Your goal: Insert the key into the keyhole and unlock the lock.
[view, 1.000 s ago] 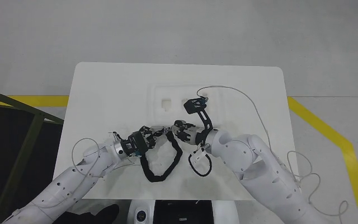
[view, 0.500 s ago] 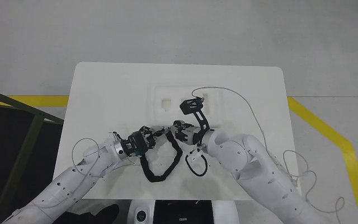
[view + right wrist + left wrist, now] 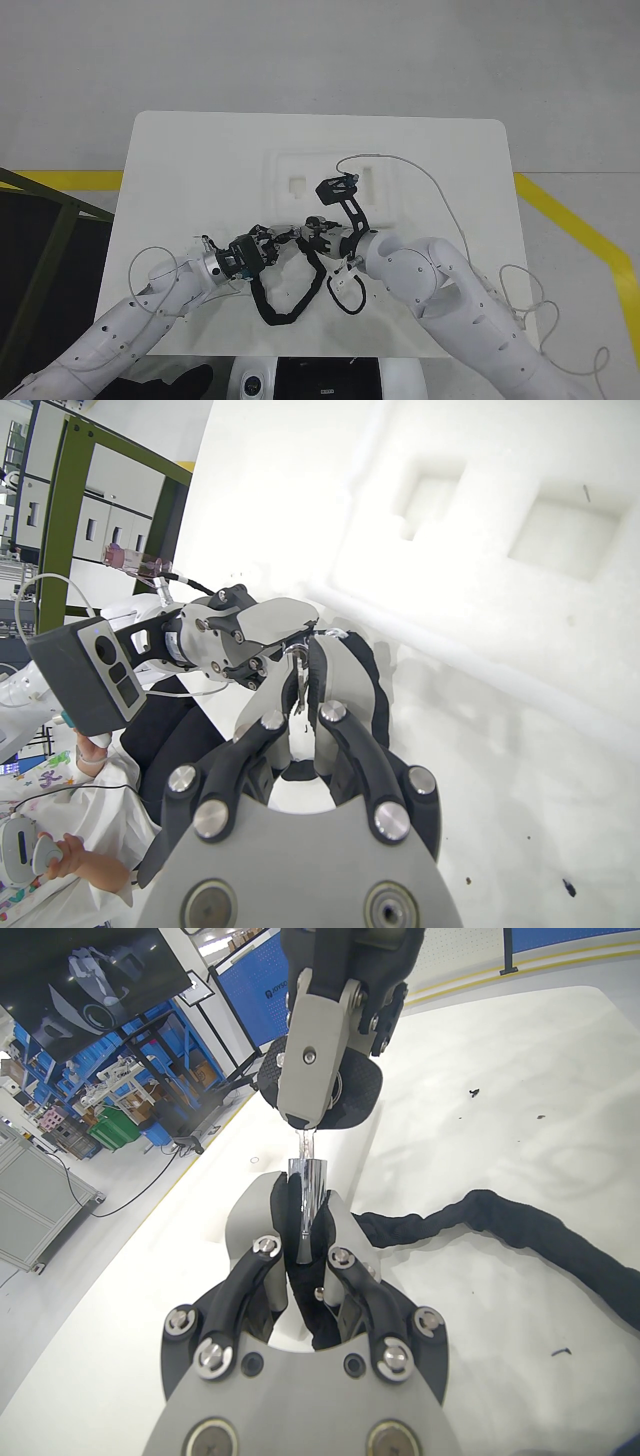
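Nearest the robot, the chain (image 3: 500,1220) lies in a slack, lumpy loop on the smooth white counter (image 3: 180,170), sleeved in matte black woven fabric. One end rises to the lock (image 3: 308,1188), a short polished chrome cylinder held off the surface. The left gripper (image 3: 301,1200) is clamped on that cylinder. Its pale grey fingers, lined with black rubbery pads, press on either side, and the bright end face points away from the wrist.

Just past it, the right gripper (image 3: 301,665) pinches the key (image 3: 305,1142), a thin, flat, silvery blade. The key sits between a grey metal finger and a broad black pad with a fine dimpled grain. The blade stands in line with the cylinder, and its tip meets the end face at the keyhole. How deep it sits cannot be told.

Farther off, just beyond the two grippers, lies a white foam tray (image 3: 280,170). It has soft-edged square and oblong recesses and a slightly grainy surface.
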